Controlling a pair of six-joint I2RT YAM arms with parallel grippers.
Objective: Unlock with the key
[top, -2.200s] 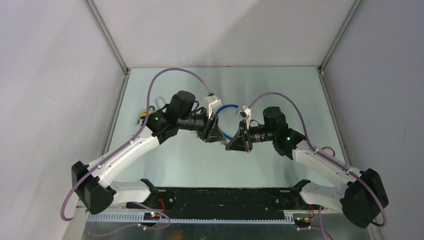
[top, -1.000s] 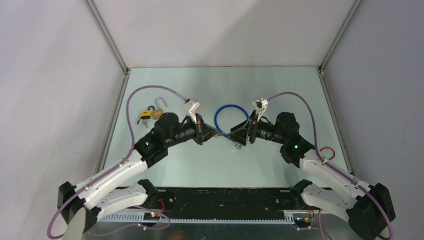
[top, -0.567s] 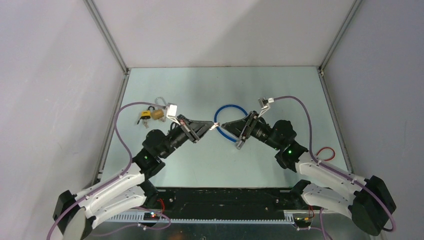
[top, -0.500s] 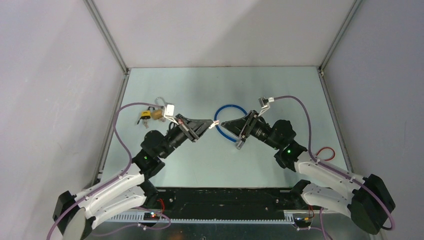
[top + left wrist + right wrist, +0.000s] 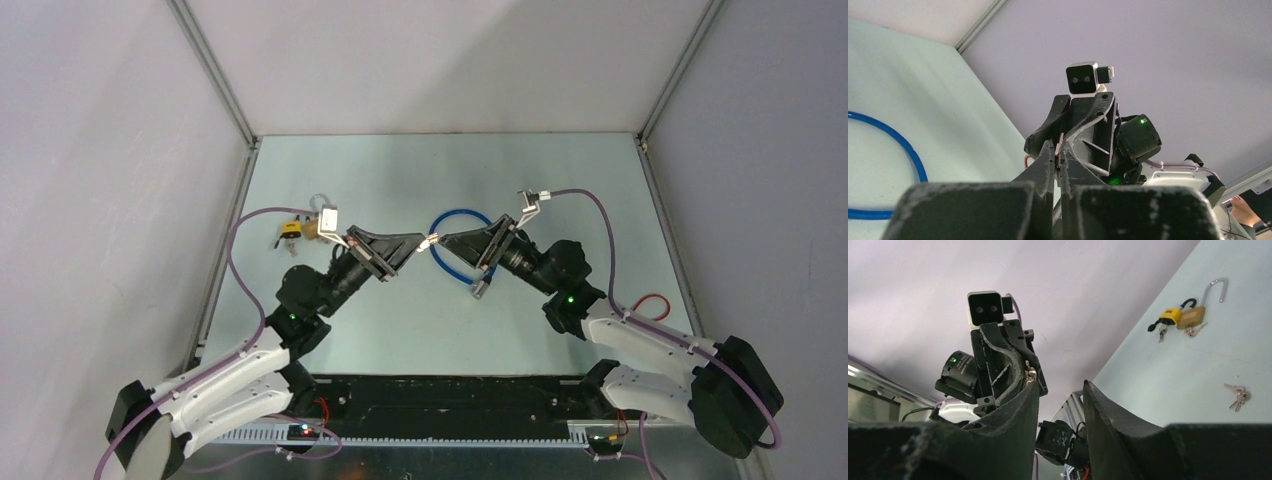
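My left gripper (image 5: 421, 240) is shut on a small silver key (image 5: 430, 240), held up in the air over the middle of the table. In the left wrist view the key (image 5: 1060, 146) is a thin edge-on strip pinched at the jaw tips. My right gripper (image 5: 447, 243) faces it tip to tip, open, with nothing between its fingers (image 5: 1030, 405). The key (image 5: 1031, 374) sits just past the tip of that finger. A brass padlock (image 5: 1193, 315) with its shackle swung out lies beside a yellow padlock (image 5: 1170, 316) at the far left of the table (image 5: 560, 180).
A blue cable ring (image 5: 462, 213) lies on the table under both grippers. A bunch of spare keys (image 5: 1237, 394) lies on the table nearer than the padlocks. A red wire loop (image 5: 655, 298) sits at the right edge. Grey walls close three sides.
Both grippers have tilted upward and come together tip to tip above the blue ring. The left one still pinches the key. The right jaws have narrowed somewhat.
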